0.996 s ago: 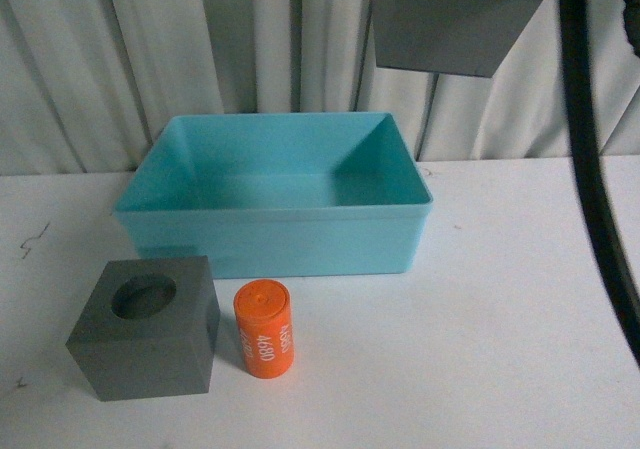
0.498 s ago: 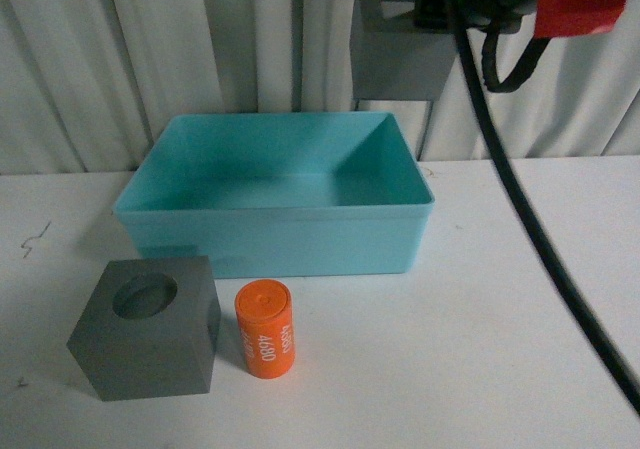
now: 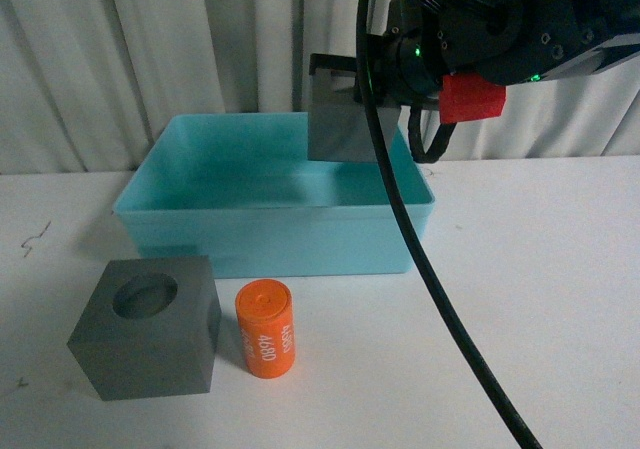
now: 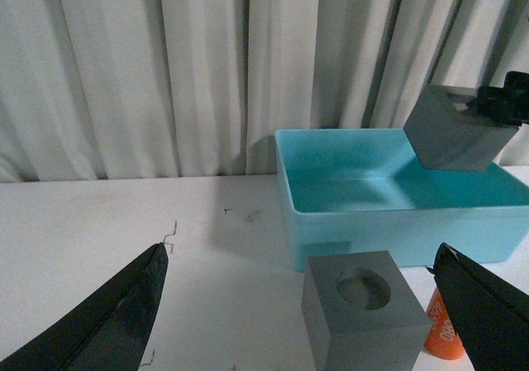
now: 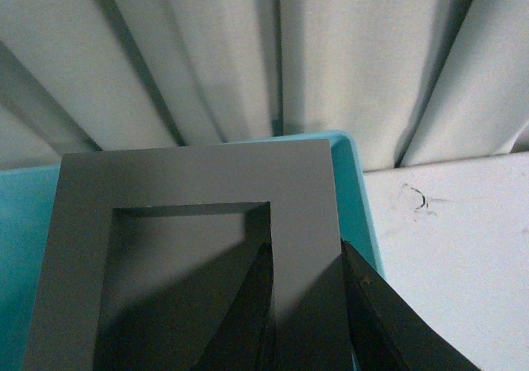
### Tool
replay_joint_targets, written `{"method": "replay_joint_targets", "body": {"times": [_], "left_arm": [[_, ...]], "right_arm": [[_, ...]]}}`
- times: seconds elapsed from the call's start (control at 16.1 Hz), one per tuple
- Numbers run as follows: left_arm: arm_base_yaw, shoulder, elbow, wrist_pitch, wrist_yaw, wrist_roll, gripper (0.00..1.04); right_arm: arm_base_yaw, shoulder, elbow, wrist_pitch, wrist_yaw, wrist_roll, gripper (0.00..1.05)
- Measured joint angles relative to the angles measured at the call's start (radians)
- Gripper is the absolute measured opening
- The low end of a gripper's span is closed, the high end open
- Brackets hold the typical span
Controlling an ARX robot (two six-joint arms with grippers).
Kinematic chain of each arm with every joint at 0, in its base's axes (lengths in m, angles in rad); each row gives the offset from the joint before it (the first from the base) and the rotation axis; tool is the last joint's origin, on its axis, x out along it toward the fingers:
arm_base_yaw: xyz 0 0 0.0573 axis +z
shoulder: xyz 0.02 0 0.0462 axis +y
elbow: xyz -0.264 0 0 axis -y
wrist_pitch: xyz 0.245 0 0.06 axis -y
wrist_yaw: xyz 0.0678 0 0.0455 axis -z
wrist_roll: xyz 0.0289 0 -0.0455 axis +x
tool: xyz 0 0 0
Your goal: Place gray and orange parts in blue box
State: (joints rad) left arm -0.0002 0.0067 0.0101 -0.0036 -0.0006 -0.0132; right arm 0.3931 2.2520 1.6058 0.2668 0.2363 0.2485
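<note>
My right gripper (image 3: 365,89) is shut on the gray cube with the rectangular recess (image 3: 345,129), one finger inside the recess and one outside its wall (image 5: 302,247). It holds the cube in the air above the back right part of the blue box (image 3: 270,234). The gray cube with the round recess (image 3: 150,339) sits on the table in front of the box's left end, and the orange cylinder (image 3: 265,329) with white digits lies beside it. My left gripper (image 4: 302,280) stands open, its dark fingers either side of that cube (image 4: 359,309), short of it.
White table (image 3: 520,299) stretches to the right of the box. Pale curtains (image 3: 150,49) hang close behind the box. A black cable (image 3: 420,259) from the right arm hangs across the box's right end and down over the table.
The right arm has carried the gray cube down and to the left, from high at the upper right to just above the box's back right part. The other parts have not moved.
</note>
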Motion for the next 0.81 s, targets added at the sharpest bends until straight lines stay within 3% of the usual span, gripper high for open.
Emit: {"method": "replay_joint_targets", "body": {"times": [0.31,0.37,0.44,0.56,0.62,0.81], "left_arm": [[0.000,0.000,0.000,0.000,0.000,0.000,0.98],[0.000,0.000,0.000,0.000,0.000,0.000,0.98],[0.000,0.000,0.000,0.000,0.000,0.000,0.98],[0.000,0.000,0.000,0.000,0.000,0.000,0.98],[0.000,0.000,0.000,0.000,0.000,0.000,0.98],[0.000,0.000,0.000,0.000,0.000,0.000,0.98]], "right_arm": [[-0.008,0.077,0.008,-0.037,0.038,0.029,0.18],[-0.008,0.078,0.024,-0.019,0.036,0.029,0.37],[-0.014,0.058,0.007,-0.004,0.055,0.035,0.69],[-0.044,-0.074,-0.103,0.074,0.077,0.058,0.96],[-0.056,-0.137,-0.148,0.107,0.077,0.058,1.00],[-0.091,-0.402,-0.340,0.167,0.094,0.047,0.98]]}}
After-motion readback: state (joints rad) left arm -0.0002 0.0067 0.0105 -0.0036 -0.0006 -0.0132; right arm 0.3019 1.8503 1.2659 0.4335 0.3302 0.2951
